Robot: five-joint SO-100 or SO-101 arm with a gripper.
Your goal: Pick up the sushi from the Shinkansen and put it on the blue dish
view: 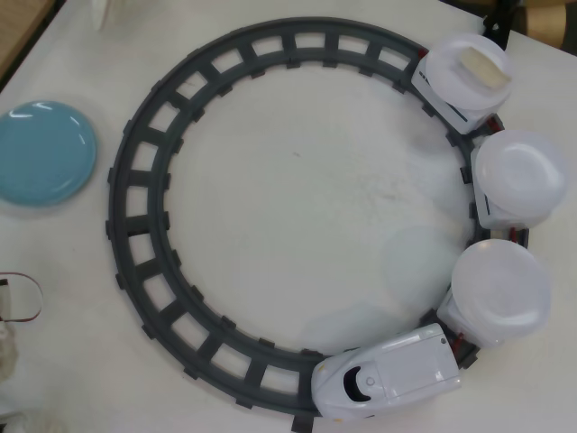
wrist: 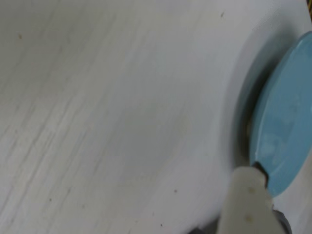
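The cream-beige sushi [view: 484, 68] lies on the white plate of the last car [view: 448, 83] at the upper right of the overhead view. The white Shinkansen [view: 388, 372] stands at the bottom of the ring with its nose pointing left. Its other two plates [view: 518, 176] [view: 500, 290] are bare. The blue dish [view: 43, 152] sits empty on the table at the left, outside the track. The wrist view shows the dish's edge [wrist: 285, 131] at the right. Only one white finger [wrist: 247, 200] of my gripper shows, close beside the dish. The arm is mostly out of the overhead view.
The grey circular track [view: 135, 180] fills most of the white table. The arm's red wire loop [view: 22, 298] and pale parts show at the left edge. The table's edge runs across the top left corner [view: 27, 36].
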